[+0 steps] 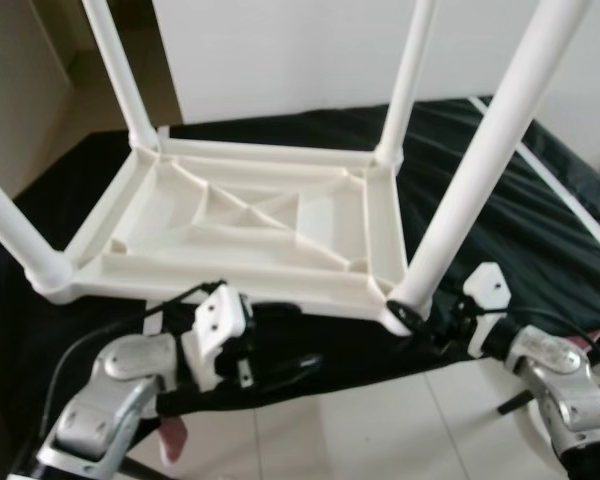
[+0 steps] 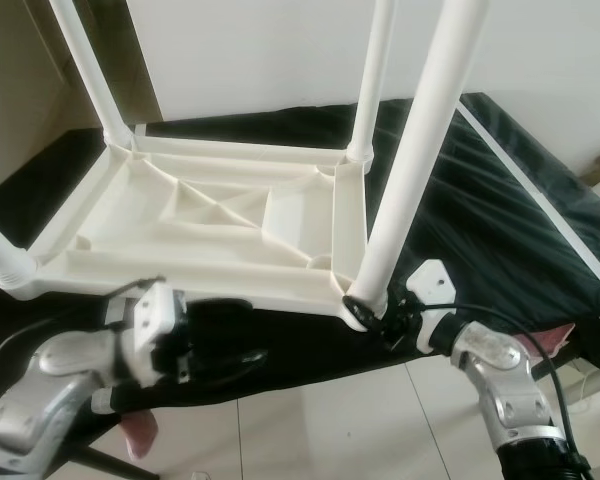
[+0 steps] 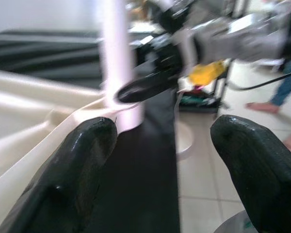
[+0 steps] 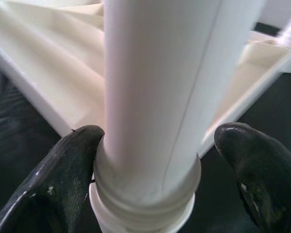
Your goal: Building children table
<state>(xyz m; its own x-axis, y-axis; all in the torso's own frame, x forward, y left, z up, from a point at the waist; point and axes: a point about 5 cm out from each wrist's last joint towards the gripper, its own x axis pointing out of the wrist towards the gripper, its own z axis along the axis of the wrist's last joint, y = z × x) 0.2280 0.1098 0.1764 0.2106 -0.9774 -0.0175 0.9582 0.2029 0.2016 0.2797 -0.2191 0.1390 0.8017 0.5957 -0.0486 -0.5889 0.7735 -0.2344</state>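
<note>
While the left tool (image 1: pixel 280 350) hovers spread, the right tool (image 4: pixel 150 165) straddles the table leg (image 1: pixel 460 190) base, fingers apart.

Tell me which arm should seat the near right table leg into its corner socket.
Right. The right gripper already straddles the leg at its base, while the left gripper sits open beside the tabletop.

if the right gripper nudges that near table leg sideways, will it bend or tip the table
Probably not bend: the leg looks like a thick rigid plastic tube. The upside-down tabletop lies flat on dark cloth, so tipping seems unlikely; sliding seems likelier.
</note>
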